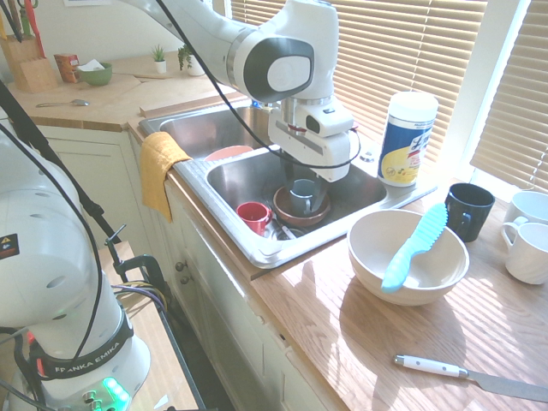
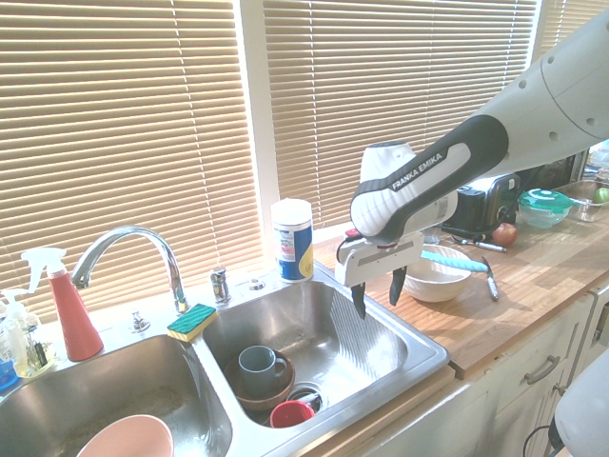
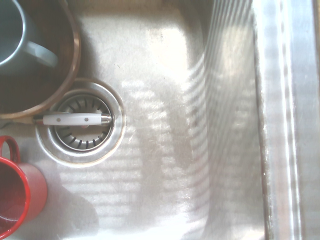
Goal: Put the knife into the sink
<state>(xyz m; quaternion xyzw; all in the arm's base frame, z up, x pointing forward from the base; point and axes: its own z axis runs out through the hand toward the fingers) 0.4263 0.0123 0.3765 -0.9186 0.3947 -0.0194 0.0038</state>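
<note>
The light turquoise knife (image 1: 415, 247) (image 2: 455, 260) lies tilted across the rim of a white bowl (image 1: 368, 257) (image 2: 433, 284) on the wooden counter, right of the sink (image 1: 257, 253) (image 2: 419, 362). My gripper (image 2: 377, 303) hangs open and empty over the sink's right basin, fingers pointing down, well apart from the knife. The wrist view looks straight down at the basin floor (image 3: 165, 150) and its drain.
In that basin are a grey mug (image 1: 301, 197) in a brown bowl, a red cup (image 1: 254, 216) (image 3: 15, 195) and a white-handled utensil (image 3: 75, 119) over the drain. A white-handled knife (image 1: 462, 373), black mug (image 1: 468, 210), white mugs (image 1: 527, 248) and wipes canister (image 1: 407, 139) stand on the counter.
</note>
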